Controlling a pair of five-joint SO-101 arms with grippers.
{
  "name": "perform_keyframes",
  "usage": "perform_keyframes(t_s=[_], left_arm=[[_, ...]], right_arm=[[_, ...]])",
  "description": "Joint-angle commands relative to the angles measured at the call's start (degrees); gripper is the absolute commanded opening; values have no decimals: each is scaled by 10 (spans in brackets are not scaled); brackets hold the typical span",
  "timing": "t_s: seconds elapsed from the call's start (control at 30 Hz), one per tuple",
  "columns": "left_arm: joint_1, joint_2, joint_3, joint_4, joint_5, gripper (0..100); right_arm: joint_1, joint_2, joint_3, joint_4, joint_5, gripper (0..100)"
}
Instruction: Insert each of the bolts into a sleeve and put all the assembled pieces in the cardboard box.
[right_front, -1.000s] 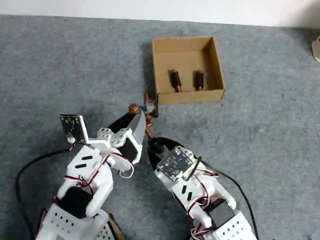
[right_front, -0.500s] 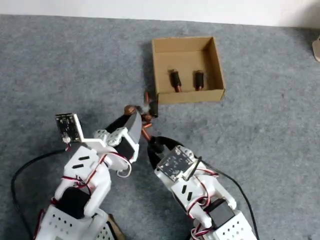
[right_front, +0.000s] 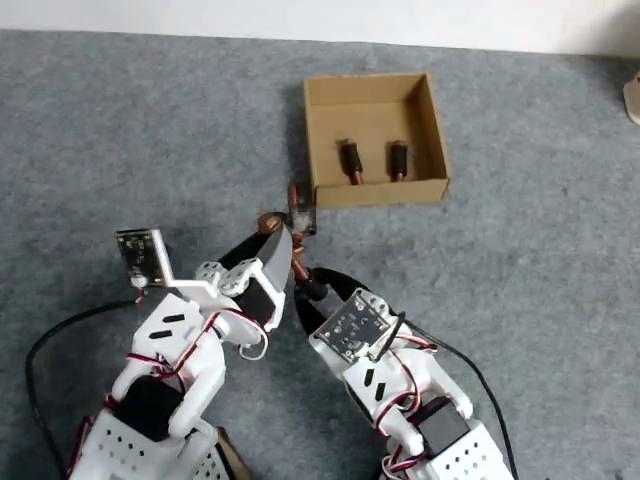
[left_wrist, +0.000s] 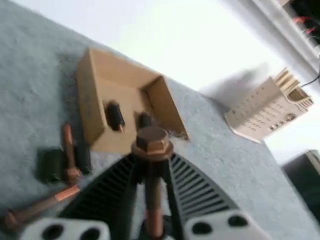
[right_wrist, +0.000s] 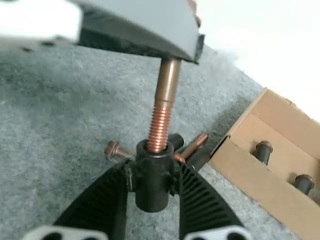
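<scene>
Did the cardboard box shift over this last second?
No. The cardboard box sits where it did, same gap to the table's far edge.

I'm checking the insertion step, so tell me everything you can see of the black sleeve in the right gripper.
The sleeve is a short, dark, matte tube, upright over the grey carpet. The ribbed black fingers of the right gripper clamp it from both sides. A copper bolt, held by the left gripper, has its threaded tip in the sleeve's open top; most of the thread shows outside.
</scene>
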Motion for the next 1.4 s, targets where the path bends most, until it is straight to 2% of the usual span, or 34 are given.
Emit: perform_keyframes(t_s=[0.0, 0.2, 0.4, 0.63, 0.83, 0.9, 1.0, 1.37], left_arm=[[22, -6, -30, -3, -17, 6], [22, -6, -29, 1, -19, 6], [22, -6, -28, 30, -126, 6], [22, -7, -29, 58, -186, 6], [22, -56, -9, 63, -124, 6], [36, -107, 20, 67, -126, 6], [65, -164, 56, 67, -167, 6], [87, -138, 103, 64, -161, 6]], right_arm=[[-6, -9, 32, -17, 9, 4], [-5, -9, 32, -17, 8, 4], [-3, -9, 32, -17, 5, 4], [-3, -9, 32, -17, 5, 4], [7, -9, 29, -18, 4, 4], [22, -9, 28, -18, 4, 4], [32, -9, 27, -18, -27, 4], [35, -9, 27, -18, -31, 4]])
